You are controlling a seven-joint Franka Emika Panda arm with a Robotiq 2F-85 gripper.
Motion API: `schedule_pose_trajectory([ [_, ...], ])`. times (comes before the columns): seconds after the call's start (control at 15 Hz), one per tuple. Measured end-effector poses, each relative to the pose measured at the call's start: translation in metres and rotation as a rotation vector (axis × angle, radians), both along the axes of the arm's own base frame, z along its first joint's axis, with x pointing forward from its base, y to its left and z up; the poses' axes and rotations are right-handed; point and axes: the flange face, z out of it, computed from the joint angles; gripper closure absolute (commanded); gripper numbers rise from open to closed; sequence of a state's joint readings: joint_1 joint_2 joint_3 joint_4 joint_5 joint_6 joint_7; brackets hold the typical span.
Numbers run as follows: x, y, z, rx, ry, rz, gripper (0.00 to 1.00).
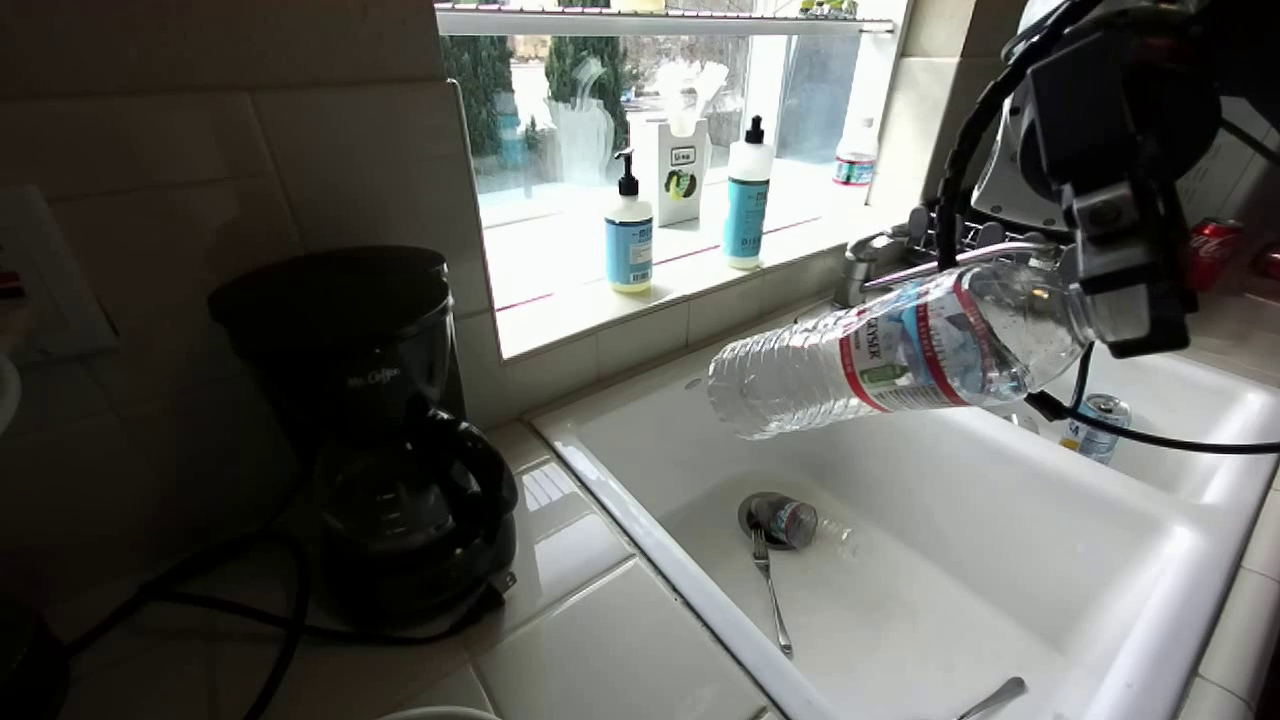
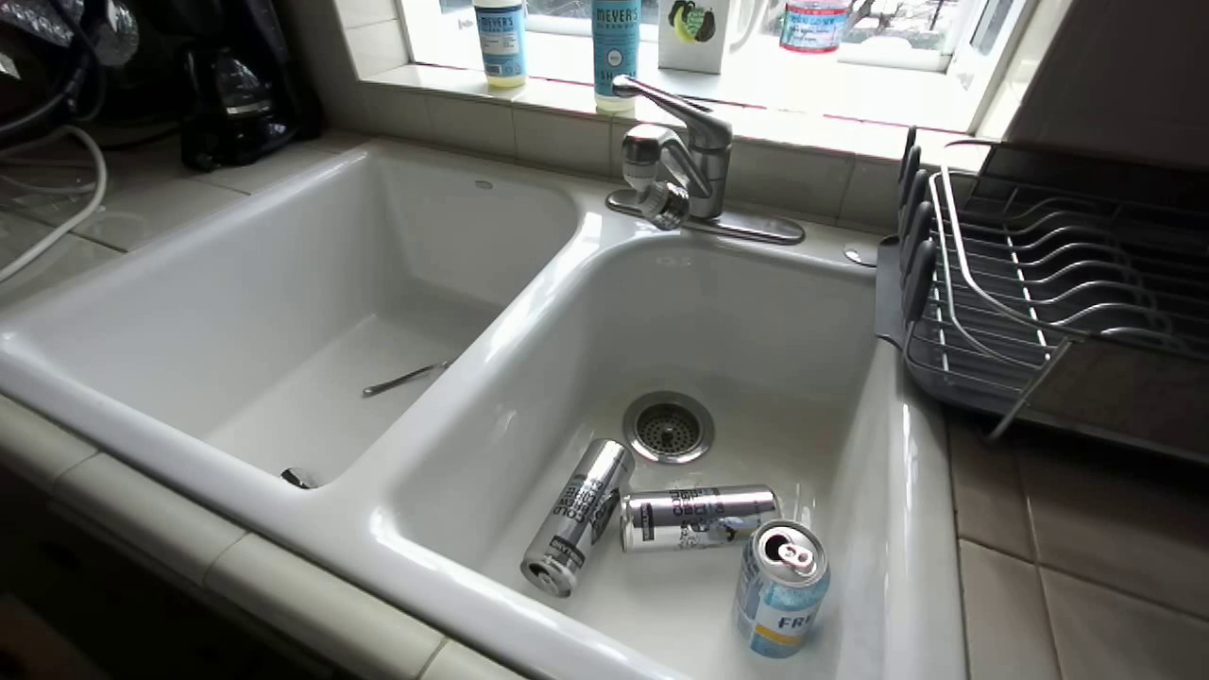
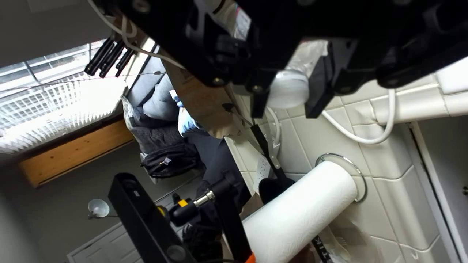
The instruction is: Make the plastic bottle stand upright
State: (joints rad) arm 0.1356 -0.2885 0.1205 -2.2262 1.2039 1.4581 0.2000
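Observation:
The plastic bottle (image 1: 900,350) is clear and ribbed, with a red-edged label. It hangs in the air above the sink in an exterior view, tilted close to lying flat, its base toward the coffee maker and a little lower than its neck. My gripper (image 1: 1135,315) is shut on its cap end. In the wrist view the white cap (image 3: 289,90) sits between the two fingertips of the gripper (image 3: 286,109), touched on both sides. The bottle's body is mostly hidden behind the gripper there. Bottle and gripper are out of view in the remaining exterior view.
The black coffee maker (image 1: 400,440) stands on the tiled counter (image 1: 585,640) beside the sink rim (image 1: 650,575). Soap bottles (image 1: 628,245) and another water bottle (image 1: 855,155) stand on the sill. A faucet (image 2: 704,161), a dish rack (image 2: 1030,274) and cans (image 2: 699,517) show too.

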Motion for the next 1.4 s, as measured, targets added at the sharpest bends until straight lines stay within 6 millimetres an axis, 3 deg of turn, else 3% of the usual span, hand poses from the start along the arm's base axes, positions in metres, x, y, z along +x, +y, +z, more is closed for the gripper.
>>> schedule_pose_trajectory([
  [0.4,0.017,0.002,0.000,0.089,0.258,-0.107,0.92],
  [0.73,0.036,0.006,-0.029,0.038,0.484,-0.211,0.92],
  [0.93,0.039,0.020,-0.051,-0.018,0.624,-0.257,0.92],
  [1.0,0.036,0.026,-0.060,-0.038,0.674,-0.256,0.69],
  [1.2,0.037,0.028,-0.065,-0.041,0.685,-0.252,0.69],
  [1.27,0.038,0.027,-0.064,-0.038,0.682,-0.255,0.92],
  [1.4,0.038,0.026,-0.063,-0.037,0.681,-0.257,0.92],
])
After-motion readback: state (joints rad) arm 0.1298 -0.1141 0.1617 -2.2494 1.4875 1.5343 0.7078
